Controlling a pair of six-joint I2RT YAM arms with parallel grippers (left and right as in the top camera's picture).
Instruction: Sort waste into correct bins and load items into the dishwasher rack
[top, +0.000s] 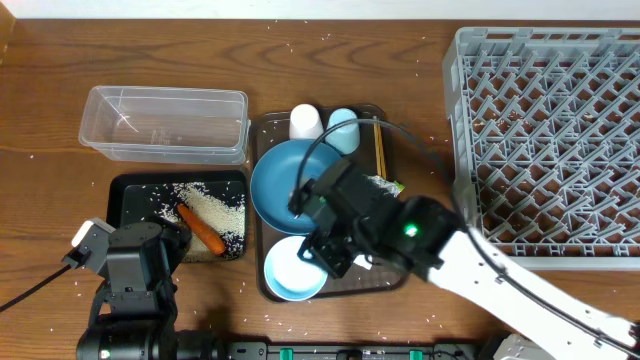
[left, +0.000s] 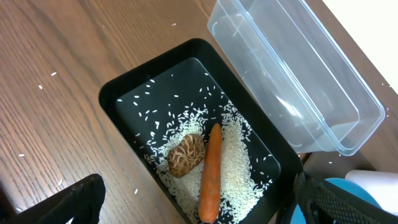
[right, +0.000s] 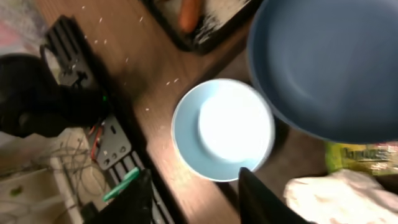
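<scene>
Left gripper (left: 196, 194) spread wide, holding nothing, hovering over the near end of the shallow black rectangular tray (left: 143, 99). In that tray: orange carrot (left: 210, 174) lying lengthwise, small brown food lump (left: 186, 155) touching its side, both on a bed of white rice grains (left: 239, 162). Right gripper (right: 199, 199) has its fingers parted with nothing between them, poised above the right rim of the white bowl (right: 224, 129). The bowl sits upright at the near end of the brown serving tray (top: 258, 245). Just right of the bowl in the right wrist view are the white crumpled napkin (right: 336, 196) and, beyond it, the green-yellow wrapper (right: 364, 155). Large dark blue plate (top: 285, 180) is next out, mid serving tray, its edge meeting the bowl's rim; touching or overlapping, cannot tell. At the far end of the serving tray, white cup (top: 305, 122) and light blue cup (top: 342, 128) stand side by side, with the pair of wooden chopsticks (top: 379, 148) lying just right of them. Clear rectangular plastic container (top: 165, 122) sits beyond the black tray, left of the cups. Large square grey plastic dishwasher rack (top: 545, 150) fills the far right. Loose grains are scattered on the wooden table (top: 50, 100).
</scene>
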